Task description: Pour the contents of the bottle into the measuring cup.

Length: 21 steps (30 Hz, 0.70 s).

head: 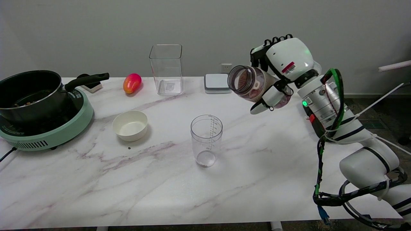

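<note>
A clear measuring cup (206,140) with a printed scale stands upright near the middle of the marble table (160,192); nothing shows inside it. My right hand (278,69) grips a clear open-mouthed bottle (249,83) in the air, up and to the right of the cup. The bottle is tipped nearly on its side, its mouth facing left toward the cup, and brownish contents lie in its lower part. The mouth is well right of and above the cup's rim. No stream leaves the bottle.
A white bowl (130,125) sits left of the cup. At far left a black pot (30,93) stands on a green cooker (51,128). Along the back edge are a mango (132,83), a tall clear container (166,69) and a small scale (217,83).
</note>
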{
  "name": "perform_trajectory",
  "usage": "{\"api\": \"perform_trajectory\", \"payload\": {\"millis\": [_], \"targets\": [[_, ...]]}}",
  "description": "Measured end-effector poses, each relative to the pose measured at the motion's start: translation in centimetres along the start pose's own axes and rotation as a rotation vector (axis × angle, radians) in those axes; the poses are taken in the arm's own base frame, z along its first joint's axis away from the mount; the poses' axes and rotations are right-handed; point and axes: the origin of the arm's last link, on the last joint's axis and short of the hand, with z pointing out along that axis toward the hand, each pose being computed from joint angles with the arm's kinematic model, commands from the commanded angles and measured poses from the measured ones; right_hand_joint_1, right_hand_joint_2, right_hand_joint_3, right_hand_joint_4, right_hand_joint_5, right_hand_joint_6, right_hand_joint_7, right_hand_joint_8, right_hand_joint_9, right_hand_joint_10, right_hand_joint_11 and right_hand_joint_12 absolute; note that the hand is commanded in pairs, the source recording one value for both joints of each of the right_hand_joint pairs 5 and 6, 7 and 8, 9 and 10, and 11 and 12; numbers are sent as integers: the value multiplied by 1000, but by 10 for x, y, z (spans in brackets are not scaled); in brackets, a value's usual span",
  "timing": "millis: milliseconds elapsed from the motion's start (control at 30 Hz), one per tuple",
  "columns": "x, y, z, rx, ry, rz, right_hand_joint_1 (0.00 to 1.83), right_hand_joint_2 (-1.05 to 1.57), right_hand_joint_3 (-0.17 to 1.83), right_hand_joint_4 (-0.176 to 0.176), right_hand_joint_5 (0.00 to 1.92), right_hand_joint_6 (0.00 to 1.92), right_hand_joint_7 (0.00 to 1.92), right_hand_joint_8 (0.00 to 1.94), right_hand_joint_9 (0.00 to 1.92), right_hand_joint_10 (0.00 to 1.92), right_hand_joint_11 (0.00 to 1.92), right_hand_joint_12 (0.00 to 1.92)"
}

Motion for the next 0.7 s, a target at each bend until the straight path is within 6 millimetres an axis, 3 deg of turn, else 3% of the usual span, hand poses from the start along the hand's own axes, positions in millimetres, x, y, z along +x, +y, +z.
{"api": "perform_trajectory", "payload": {"millis": [700], "targets": [[-3,-34,7,142,-12,-313,1184,1571,267,0,1920,1920,1843,1843,1565,1565,1360,1360]]}}
